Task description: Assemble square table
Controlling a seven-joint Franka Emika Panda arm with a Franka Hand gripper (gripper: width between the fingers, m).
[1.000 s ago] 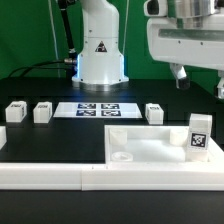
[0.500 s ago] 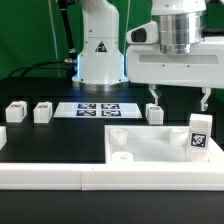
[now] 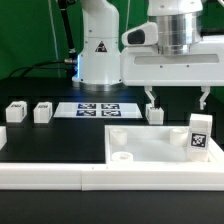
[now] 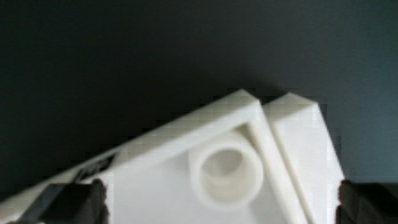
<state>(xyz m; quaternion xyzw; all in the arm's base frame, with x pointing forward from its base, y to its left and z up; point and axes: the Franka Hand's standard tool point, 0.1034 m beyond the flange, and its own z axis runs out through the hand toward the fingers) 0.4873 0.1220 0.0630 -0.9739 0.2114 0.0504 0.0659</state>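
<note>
Hovering open-jawed, your gripper [image 3: 177, 98] hangs over the slab [image 3: 150, 146], at the exterior view's right.
Left to right: far-left leg [image 3: 15, 111], second leg [image 3: 42, 112], marker board [image 3: 97, 109], third leg [image 3: 155, 113], slab. It is probably stiff, light and slick, so pinch its thin rim.

I am looking in on a robotics lab bench, not a home or a shop. The base of a white robot arm [image 3: 100, 50], marked with a black warning triangle, stands at the back of a matte black tabletop [image 3: 50, 145]. Dark cables [image 3: 42, 67] run behind it against a dim green backdrop [image 3: 25, 30]. The marker board [image 3: 98, 109] lies flat in front of the base, showing printed black-and-white tags. A white border wall [image 3: 40, 172] edges the near side of the work area. A short white leg [image 3: 17, 111] bears a tag as well. Everything I see is bare, plain and set out for testing, with nothing domestic.
</note>
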